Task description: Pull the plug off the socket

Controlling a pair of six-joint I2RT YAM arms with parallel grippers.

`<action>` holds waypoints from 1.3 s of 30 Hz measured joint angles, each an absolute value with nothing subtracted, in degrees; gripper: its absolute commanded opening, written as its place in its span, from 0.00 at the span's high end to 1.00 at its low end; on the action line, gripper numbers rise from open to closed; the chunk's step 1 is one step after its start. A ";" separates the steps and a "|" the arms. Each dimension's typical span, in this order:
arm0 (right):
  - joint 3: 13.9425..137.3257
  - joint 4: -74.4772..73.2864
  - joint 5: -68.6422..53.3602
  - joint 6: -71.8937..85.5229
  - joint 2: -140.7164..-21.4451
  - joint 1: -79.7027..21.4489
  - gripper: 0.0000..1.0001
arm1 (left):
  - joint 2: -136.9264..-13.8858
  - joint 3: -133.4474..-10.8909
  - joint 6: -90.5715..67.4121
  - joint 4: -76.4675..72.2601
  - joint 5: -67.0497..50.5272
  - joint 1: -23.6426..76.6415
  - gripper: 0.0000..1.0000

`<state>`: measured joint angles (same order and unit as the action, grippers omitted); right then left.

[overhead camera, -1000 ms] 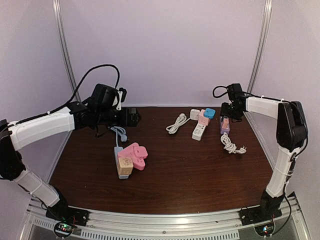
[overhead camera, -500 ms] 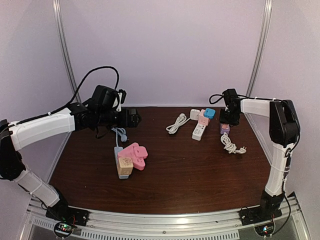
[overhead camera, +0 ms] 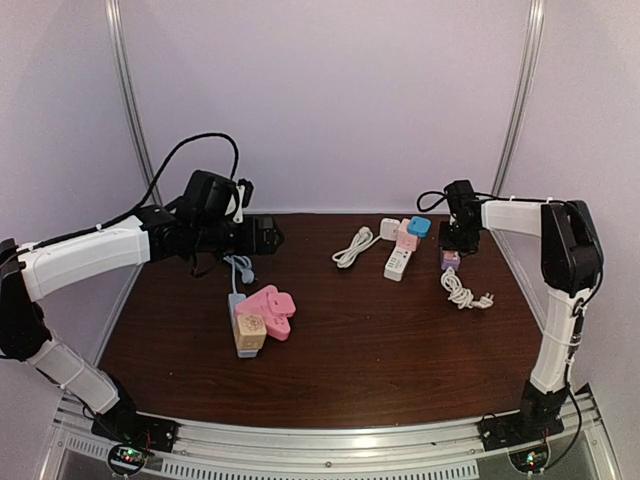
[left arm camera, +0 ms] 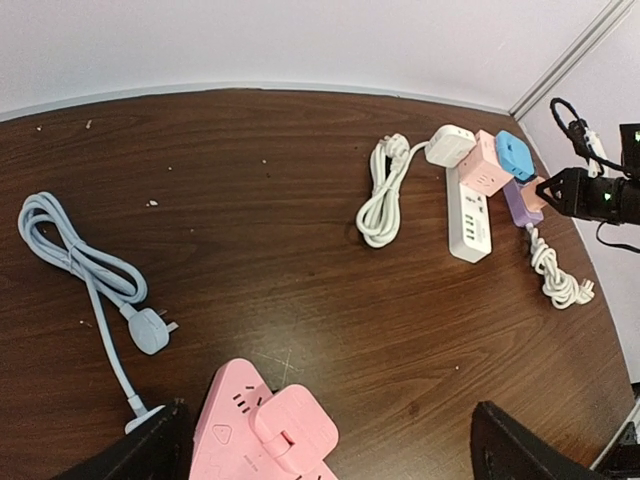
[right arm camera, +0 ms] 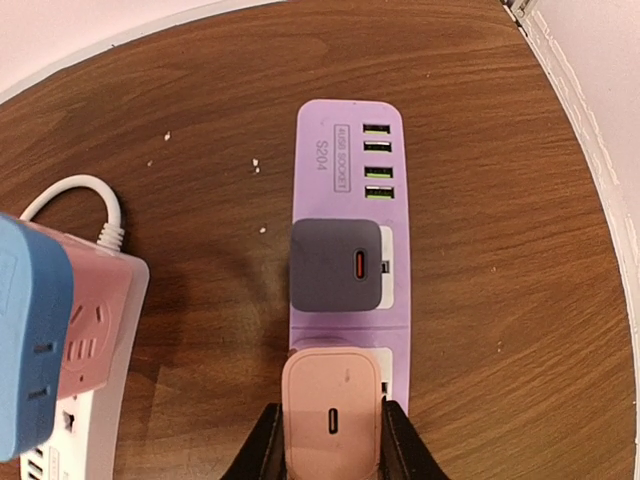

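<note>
Table (right arm camera: 500, 200): purple strip (right arm camera: 340, 120) runs front-back; R end effector (right arm camera: 331, 450) pinches pink plug (right arm camera: 332, 395); L end effector (left arm camera: 335, 445) spread.

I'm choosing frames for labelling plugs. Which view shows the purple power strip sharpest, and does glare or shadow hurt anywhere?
Right wrist view: purple strip crisp, label readable, soft shadow left of the grey plug. Left wrist view: sharp, mild sheen on the table. Top view: evenly lit, strip tiny.
</note>
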<state>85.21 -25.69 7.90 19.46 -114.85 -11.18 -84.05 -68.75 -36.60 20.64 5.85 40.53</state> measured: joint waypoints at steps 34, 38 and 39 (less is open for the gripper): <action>40.10 -19.53 7.49 24.91 -75.16 -49.80 0.92 | -95.46 -63.77 -47.94 5.65 -8.12 46.04 0.02; 38.94 -17.43 7.84 23.90 -74.96 -50.54 0.94 | -99.77 -64.97 -50.72 1.76 -9.89 48.51 0.02; 38.85 -16.97 7.88 23.77 -75.11 -50.85 0.94 | -100.86 -65.49 -51.16 1.10 -10.22 48.99 0.02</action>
